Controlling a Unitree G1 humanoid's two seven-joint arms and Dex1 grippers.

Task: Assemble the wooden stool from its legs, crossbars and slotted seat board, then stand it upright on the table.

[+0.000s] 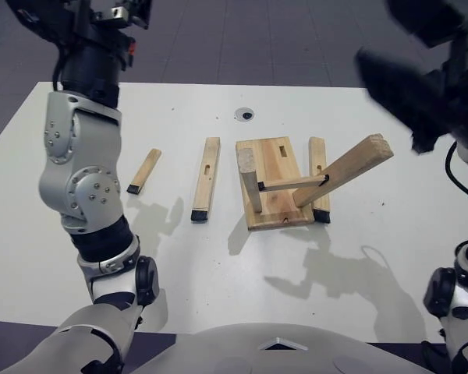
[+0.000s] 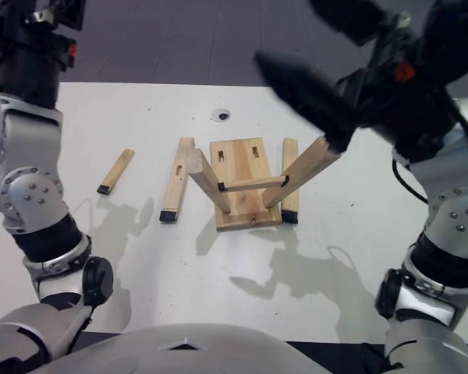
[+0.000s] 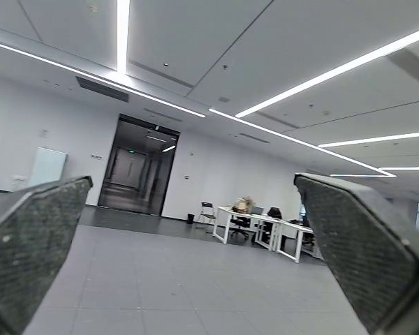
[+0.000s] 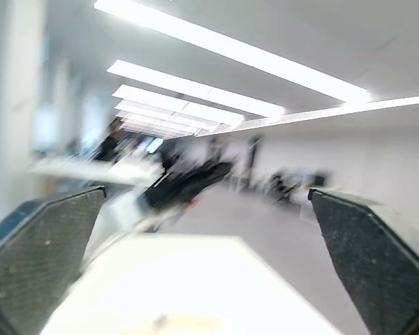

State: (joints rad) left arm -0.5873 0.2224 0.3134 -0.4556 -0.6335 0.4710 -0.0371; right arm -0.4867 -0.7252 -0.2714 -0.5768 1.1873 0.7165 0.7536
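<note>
Left jaws and right jaws both stand wide, and we see nothing between either pair. The left jaws are high over the far left corner of the surface (image 1: 203, 273), their pads (image 3: 35, 244) facing out into the room. The right jaws hang above the right side, dark fingers (image 2: 300, 84) spread and blurred; they are high above the surface, clear of all the wood.

On the white surface, near the middle, the seat board (image 1: 285, 209) lies flat with its slots showing. A half-built frame rests on it, made of two legs joined by a thin crossbar (image 1: 292, 185). The upright leg (image 1: 251, 183) stands near the board's left edge. The leaning leg (image 1: 351, 165) tilts out to the right, over the right loose leg (image 1: 320, 156), which lies flat just beside the board's right edge.

The left loose leg (image 1: 207, 183) lies flat a little apart from the board's left edge, its dark-capped end toward us. Further left lies a short bar (image 1: 144, 171). Beyond the board there is a small round hole (image 1: 244, 114) in the surface.
</note>
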